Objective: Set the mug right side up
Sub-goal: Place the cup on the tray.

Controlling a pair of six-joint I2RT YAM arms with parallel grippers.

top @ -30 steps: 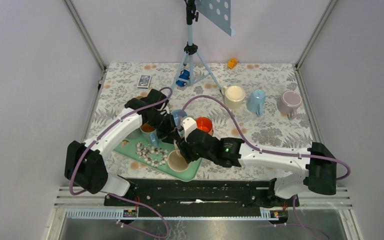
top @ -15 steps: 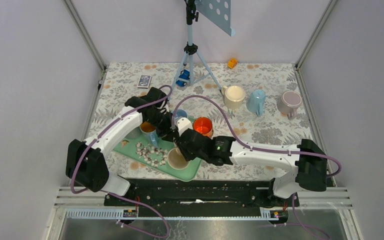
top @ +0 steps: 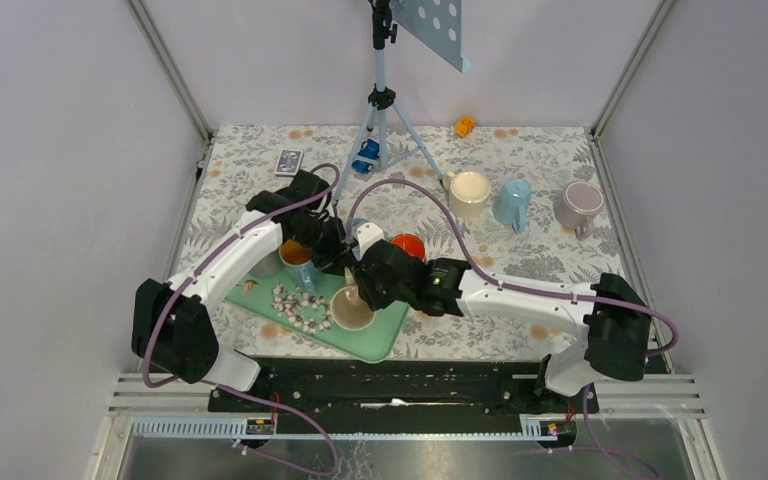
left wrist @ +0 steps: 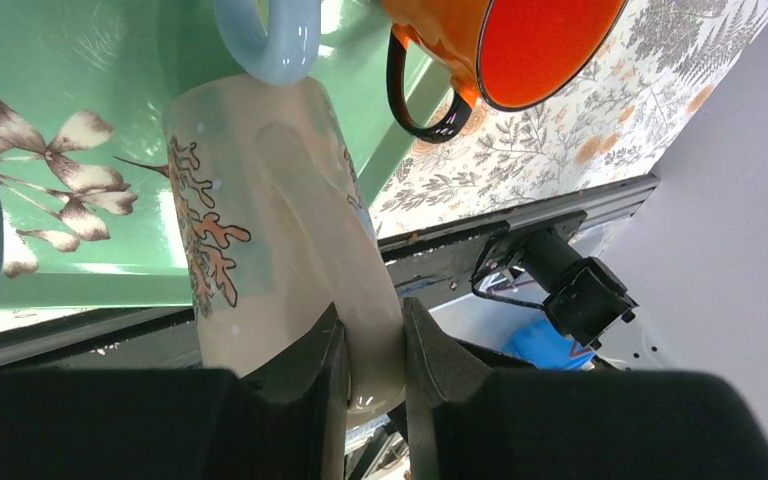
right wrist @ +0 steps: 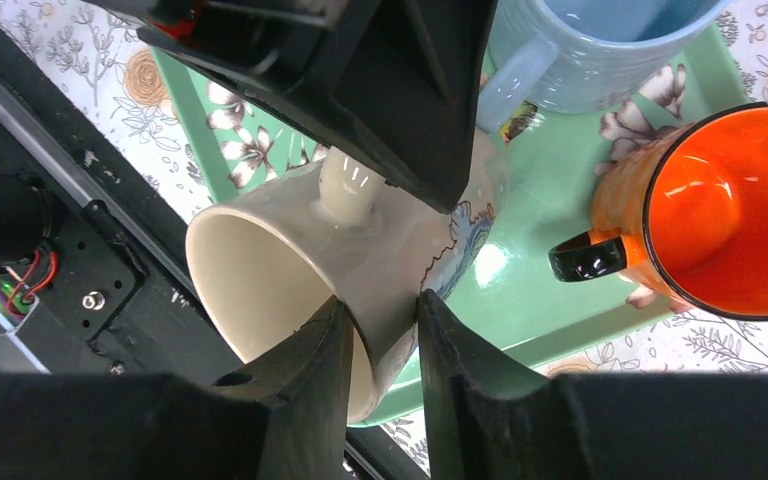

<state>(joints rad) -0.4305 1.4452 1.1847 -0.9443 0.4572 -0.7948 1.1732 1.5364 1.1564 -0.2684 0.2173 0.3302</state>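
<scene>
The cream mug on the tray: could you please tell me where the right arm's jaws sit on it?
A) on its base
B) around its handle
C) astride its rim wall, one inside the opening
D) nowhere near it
C: in the right wrist view, one of the right arm's jaws stands inside the opening of the cream mug and the other outside its wall.

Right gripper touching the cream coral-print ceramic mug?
Touching. Right wrist view: the right gripper straddles the rim wall of the cream ceramic mug with the coral print, one finger inside the mouth, one outside, both pressed against it with no gap.
</scene>
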